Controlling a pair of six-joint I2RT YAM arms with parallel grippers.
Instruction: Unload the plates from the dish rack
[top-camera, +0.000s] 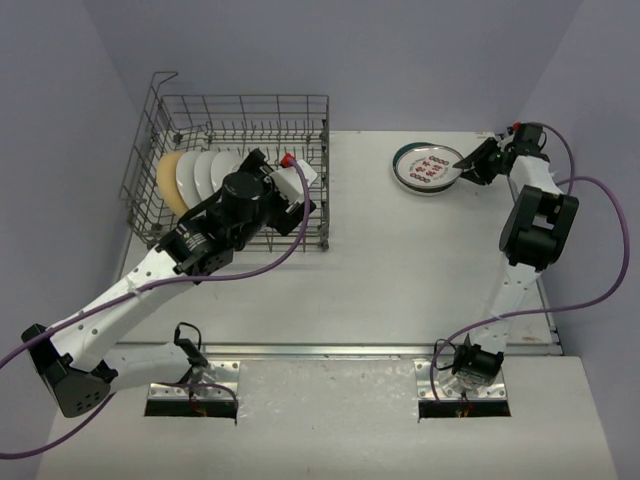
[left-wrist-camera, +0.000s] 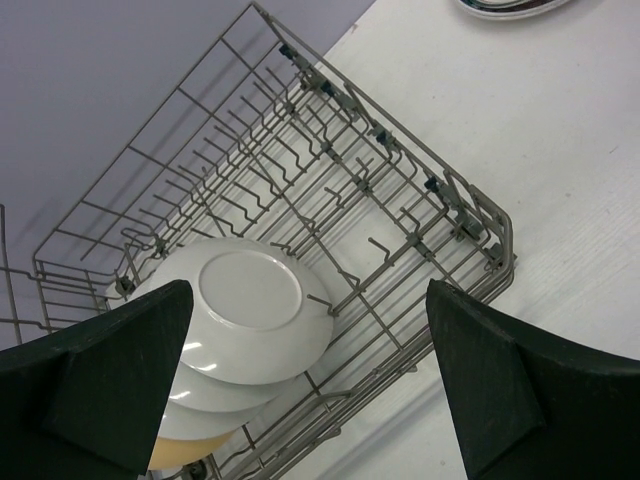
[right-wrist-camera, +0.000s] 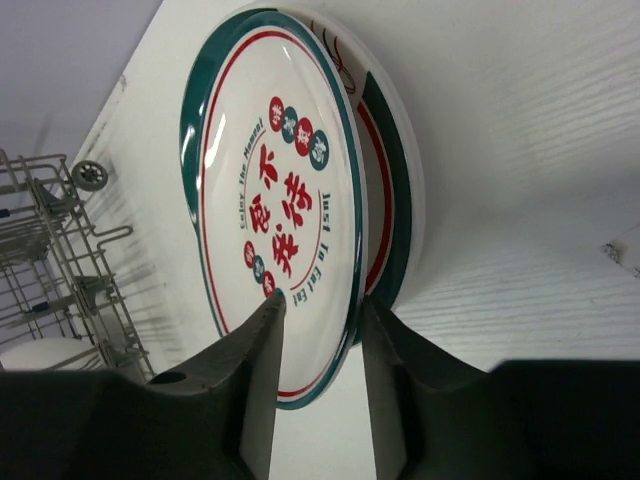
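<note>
The grey wire dish rack (top-camera: 240, 110) stands at the back left. It holds upright white-backed plates (top-camera: 205, 172) and a tan plate (top-camera: 168, 180). My left gripper (top-camera: 297, 183) hovers over the rack's near right side, wide open and empty. In the left wrist view the white plates (left-wrist-camera: 250, 300) and the tan one (left-wrist-camera: 190, 452) lie below my left gripper (left-wrist-camera: 310, 380). Two teal-rimmed plates (top-camera: 425, 168) are stacked on the table at the back right. My right gripper (right-wrist-camera: 322, 310) straddles the top plate's (right-wrist-camera: 280, 150) near rim, open, with a gap around the rim.
The lower plate (right-wrist-camera: 395, 200) of the stack shows behind the top one. The rack's raised handle (top-camera: 162, 80) stands at its far left corner. The table's right edge (top-camera: 545, 250) runs close behind the right arm. The rack's corner (right-wrist-camera: 60, 260) shows left of the stack.
</note>
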